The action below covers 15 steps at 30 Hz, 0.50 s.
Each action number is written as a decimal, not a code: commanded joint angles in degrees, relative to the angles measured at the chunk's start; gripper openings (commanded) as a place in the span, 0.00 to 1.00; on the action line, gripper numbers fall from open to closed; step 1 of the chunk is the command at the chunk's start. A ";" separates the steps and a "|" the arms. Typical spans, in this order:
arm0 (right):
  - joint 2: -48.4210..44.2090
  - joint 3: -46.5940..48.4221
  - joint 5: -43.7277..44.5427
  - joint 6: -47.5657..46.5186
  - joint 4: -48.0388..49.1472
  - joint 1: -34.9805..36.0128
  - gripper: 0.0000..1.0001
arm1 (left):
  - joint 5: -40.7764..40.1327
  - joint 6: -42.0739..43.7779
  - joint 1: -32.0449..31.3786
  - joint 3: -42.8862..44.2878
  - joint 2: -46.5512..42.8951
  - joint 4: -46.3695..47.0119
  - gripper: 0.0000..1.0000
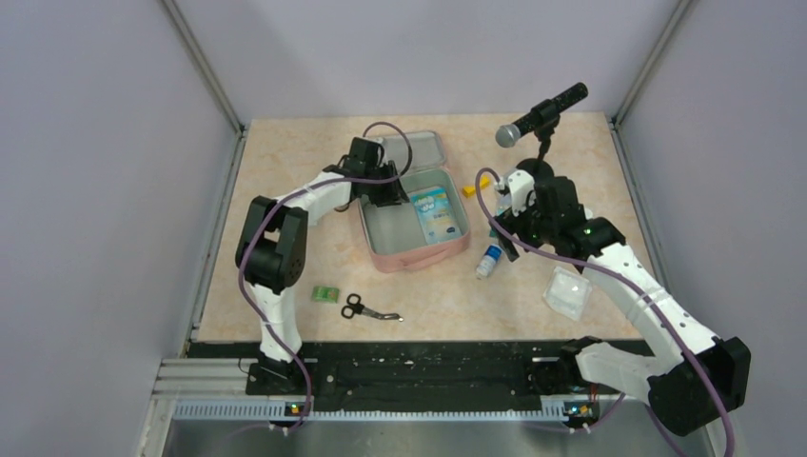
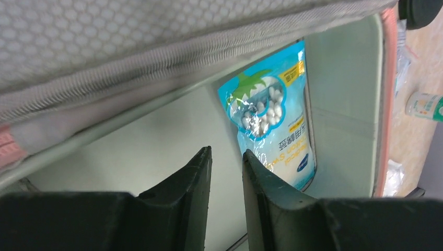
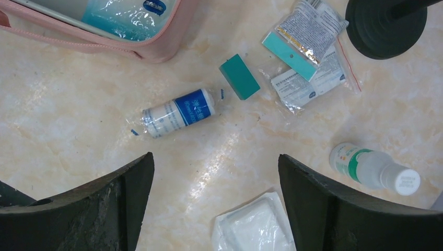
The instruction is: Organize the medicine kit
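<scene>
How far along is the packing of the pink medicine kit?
Done: the medicine kit lies open with one blue pouch inside. In hand: nothing; the left gripper hangs over it, slightly open and empty, the right gripper wide open above the table. Left: bandage roll, teal box, bottle, scissors and green packet lie outside.

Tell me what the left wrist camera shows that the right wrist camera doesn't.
Only the left wrist: the mesh lid pocket, seen from inside. Only the right wrist: a bandage roll and a teal box lying on the table. Both: the pink kit, the blue pouch lying in it, and what looks like the same white-and-green bottle outside it.
</scene>
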 commanded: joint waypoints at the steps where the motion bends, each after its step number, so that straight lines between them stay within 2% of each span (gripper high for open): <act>1: -1.84 2.70 2.60 0.86 -2.39 -0.25 0.89 | 1.94 1.33 -0.81 -1.68 -1.83 0.23 0.33; 4: -2.10 2.89 4.37 4.27 -4.45 -2.95 0.99 | 3.45 1.06 -1.98 -1.54 -0.42 0.89 0.36; 10: -1.25 3.53 3.45 5.46 -9.35 -11.55 0.98 | 4.17 1.56 -5.63 -0.13 3.28 3.13 0.35; 15: -2.67 2.89 5.07 1.01 -8.81 -12.80 0.97 | 4.34 1.05 -8.43 3.23 7.11 4.87 0.31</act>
